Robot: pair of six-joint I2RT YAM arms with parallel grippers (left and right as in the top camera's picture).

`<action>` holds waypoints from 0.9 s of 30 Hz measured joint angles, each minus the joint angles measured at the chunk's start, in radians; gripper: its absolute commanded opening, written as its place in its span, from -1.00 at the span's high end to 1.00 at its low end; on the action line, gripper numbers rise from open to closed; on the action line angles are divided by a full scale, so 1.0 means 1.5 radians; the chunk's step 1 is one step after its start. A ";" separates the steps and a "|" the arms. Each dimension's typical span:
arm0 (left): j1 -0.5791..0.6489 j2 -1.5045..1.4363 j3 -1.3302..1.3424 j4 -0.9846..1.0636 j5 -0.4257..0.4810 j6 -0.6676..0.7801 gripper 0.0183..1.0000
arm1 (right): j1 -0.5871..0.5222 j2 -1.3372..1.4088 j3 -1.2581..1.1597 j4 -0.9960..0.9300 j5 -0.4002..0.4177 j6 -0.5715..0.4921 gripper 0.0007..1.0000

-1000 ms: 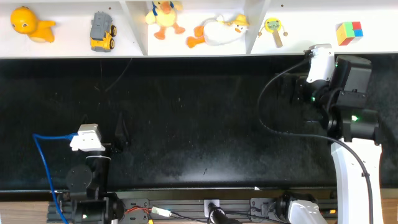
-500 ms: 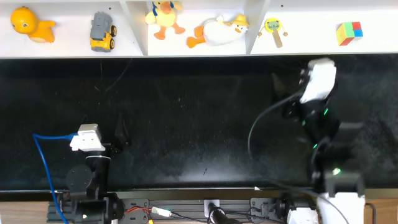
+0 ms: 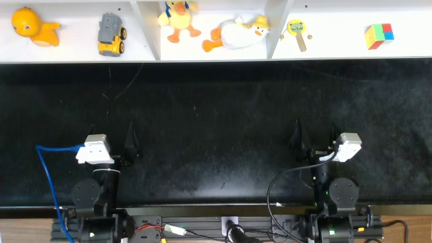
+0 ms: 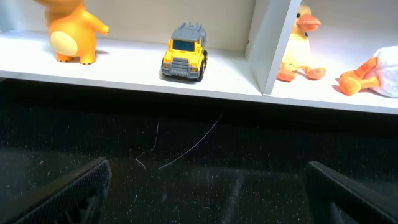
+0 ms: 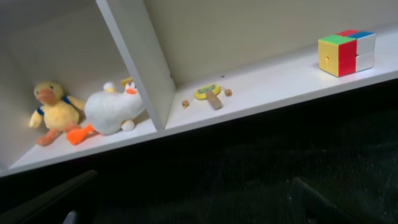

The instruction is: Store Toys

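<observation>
Several toys sit in a white shelf (image 3: 216, 55) along the far edge: an orange duck (image 3: 34, 25), a yellow truck (image 3: 111, 35), a yellow plush duck (image 3: 179, 19), a white plush goose (image 3: 237, 32), a small rattle (image 3: 297, 32) and a colour cube (image 3: 379, 35). My left gripper (image 3: 113, 140) rests low near its base, open and holding nothing, facing the truck (image 4: 185, 51). Near the right base, my right gripper (image 3: 314, 136) is open too, with nothing in it, and the cube (image 5: 345, 53) and rattle (image 5: 208, 94) stand far ahead of it.
A black mat (image 3: 216, 121) covers the table between the arms and the shelf. White dividers (image 3: 150, 27) split the shelf into compartments. A blue cable (image 3: 47, 169) loops beside the left arm.
The right arm has drawn back from the shelf near the cube to a low spot by its base. The left arm and the toys have not moved.
</observation>
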 measured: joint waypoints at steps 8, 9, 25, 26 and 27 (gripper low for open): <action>0.000 0.000 0.000 0.000 0.000 0.000 -0.99 | 0.000 -0.013 -0.007 0.003 0.009 0.005 -0.99; 0.000 0.000 0.000 0.000 0.000 0.000 -1.00 | 0.000 -0.013 -0.007 0.003 0.009 0.005 -0.99; 0.000 0.000 0.000 0.000 0.000 0.000 -1.00 | 0.000 -0.013 -0.007 0.003 0.009 0.005 -0.99; 0.000 0.000 0.000 0.000 0.000 0.000 -1.00 | 0.000 -0.013 -0.007 0.003 0.009 0.005 -0.99; 0.000 0.000 0.000 0.000 0.000 0.000 -1.00 | 0.000 -0.013 -0.007 0.003 0.009 0.005 -0.99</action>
